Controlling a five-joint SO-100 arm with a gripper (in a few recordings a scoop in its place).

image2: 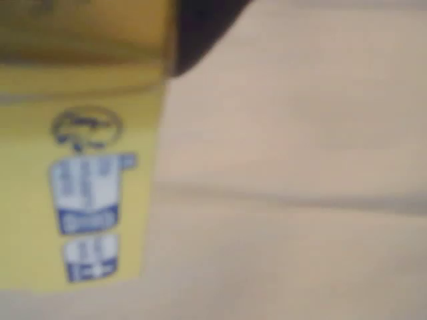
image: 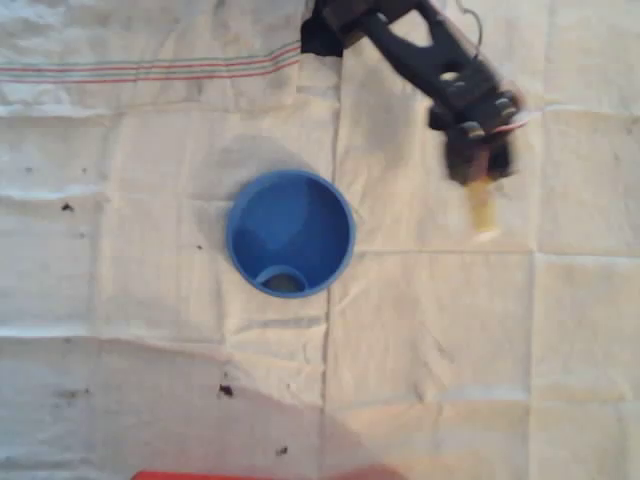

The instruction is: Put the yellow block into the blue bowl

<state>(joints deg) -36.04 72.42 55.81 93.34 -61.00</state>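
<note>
Overhead view first: I see my black arm coming in from 12 o'clock and reaching down toward 2 o'clock of the frame. Its two-finger gripper [image: 478, 185] is closed around the upper end of the small, elongated, bright yellow rectangular block [image: 484, 213], which sticks out below the fingers, pointing toward 6 o'clock. The picture is blurred there, but the block's lower end hangs above the cloth. The round, deep, solid blue plastic bowl [image: 290, 232] sits near the middle of the frame on the creased white cloth [image: 120, 300] that covers the table, well apart from the block, at about 9 o'clock from it. A small circular base shows inside the bowl at its 6 o'clock side. A thin red-and-green stripe [image: 150, 70] runs across the cloth at about 11 o'clock.

Wrist view: the yellow block [image2: 87, 193] covers the 9 o'clock side, very close and blurred, with blue printed marks [image2: 87, 200] on its face. Pale cloth [image2: 300, 167] lies behind it.
</note>
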